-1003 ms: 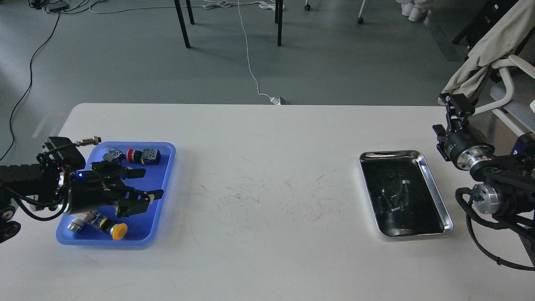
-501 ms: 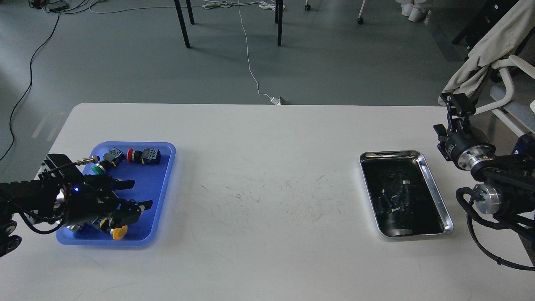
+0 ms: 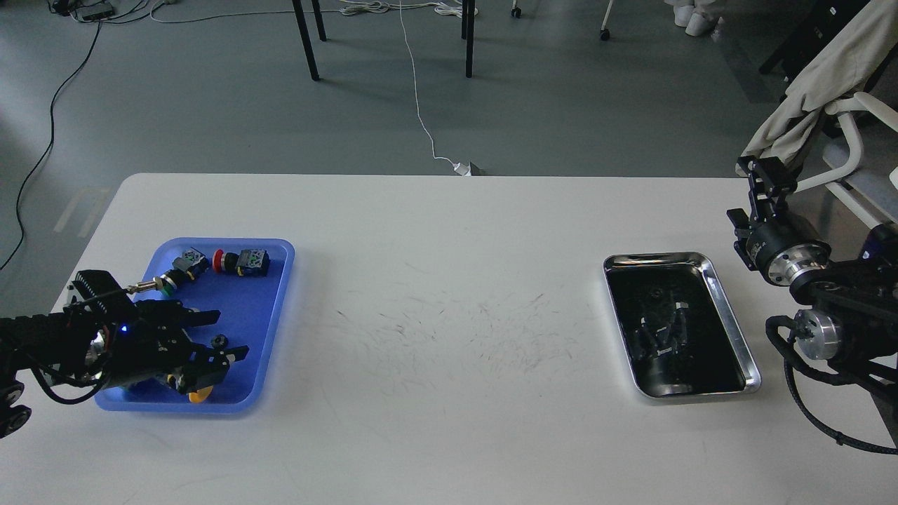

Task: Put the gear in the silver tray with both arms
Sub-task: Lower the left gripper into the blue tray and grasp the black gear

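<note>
Reaching low over the blue plastic tray (image 3: 270, 308) at the frame's lower left, the left hand (image 3: 223, 335) spreads its two black fingers wide, holding nothing. A small dark gear (image 3: 219, 341) lies on the blue floor between the fingertips. Red-capped and green-capped push-button switches (image 3: 242, 261) sit along the tray's upper edge. At the right, the shiny rectangular silver tray (image 3: 729, 319) rests on the white surface (image 3: 449, 294). The right hand (image 3: 769, 177) stands at the far right edge; it is wide open and holds nothing.

One silver tray (image 3: 731, 317), one blue tray (image 3: 275, 308), two arms, one small black gear (image 3: 219, 341).
</note>
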Tool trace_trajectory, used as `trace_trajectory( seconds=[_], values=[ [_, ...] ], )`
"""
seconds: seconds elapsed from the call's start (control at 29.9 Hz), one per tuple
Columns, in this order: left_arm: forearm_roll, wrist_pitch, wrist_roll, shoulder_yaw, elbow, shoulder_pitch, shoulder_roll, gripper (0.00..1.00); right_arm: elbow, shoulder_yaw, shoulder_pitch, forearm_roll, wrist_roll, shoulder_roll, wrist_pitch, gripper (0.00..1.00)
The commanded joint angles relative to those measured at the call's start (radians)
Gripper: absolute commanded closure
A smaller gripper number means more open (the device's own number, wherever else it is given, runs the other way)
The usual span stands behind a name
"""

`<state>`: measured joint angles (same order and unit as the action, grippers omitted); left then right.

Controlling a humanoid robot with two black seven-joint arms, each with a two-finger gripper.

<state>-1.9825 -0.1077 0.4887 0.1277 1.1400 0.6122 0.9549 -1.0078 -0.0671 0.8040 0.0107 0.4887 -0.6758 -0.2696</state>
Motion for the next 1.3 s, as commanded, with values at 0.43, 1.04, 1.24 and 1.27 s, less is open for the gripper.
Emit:
trace_trajectory(
  seconds=[0.43, 1.04, 1.24, 1.27],
  values=[
    [0.005, 0.000, 0.000, -0.016, -0.120, 0.004, -0.059, 0.32, 0.000, 0.000, 0.001, 0.002, 0.000, 0.001, -0.006, 0.05],
    [0.005, 0.000, 0.000, -0.017, -0.108, -0.003, -0.053, 0.49, 0.012, 0.007, -0.003, 0.020, 0.000, 0.001, -0.010, 0.05],
    [0.005, 0.000, 0.000, -0.016, -0.103, -0.002, -0.056, 0.55, 0.012, 0.007, -0.014, 0.020, 0.000, 0.005, -0.010, 0.05],
    [0.005, -0.001, 0.000, -0.016, -0.095, -0.002, -0.055, 0.59, 0.012, 0.007, -0.015, 0.020, 0.000, 0.005, -0.010, 0.05]
  ],
)
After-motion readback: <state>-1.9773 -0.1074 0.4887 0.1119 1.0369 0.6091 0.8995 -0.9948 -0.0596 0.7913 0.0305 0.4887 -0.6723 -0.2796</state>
